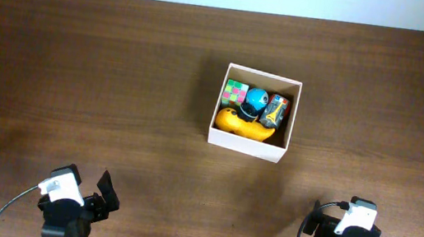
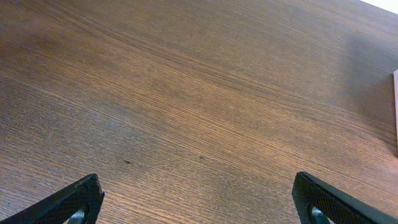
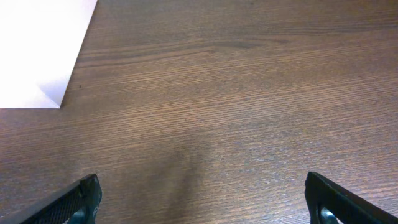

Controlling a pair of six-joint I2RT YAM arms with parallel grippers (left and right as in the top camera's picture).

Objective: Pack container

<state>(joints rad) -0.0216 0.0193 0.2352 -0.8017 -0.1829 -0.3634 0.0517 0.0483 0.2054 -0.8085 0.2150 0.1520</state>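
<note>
The box (image 1: 246,143) sits far, right of center, toys (image 1: 240,125) already inside — so park your 2 claws, left claw (image 2: 199,196) and right claw (image 3: 202,196), both spread wide and empty, near you, well clear of its walls.

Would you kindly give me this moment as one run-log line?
container: toys inside | left end effector: open, empty | right end effector: open, empty

The white container (image 1: 246,144) stands alone at the table's (image 1: 79,58) far centre, bare wood open on every side. A yellow duck (image 1: 243,124), puzzle cube (image 1: 234,93), blue toy (image 1: 257,100) and toy car (image 1: 276,111) crowd its floor.
</note>
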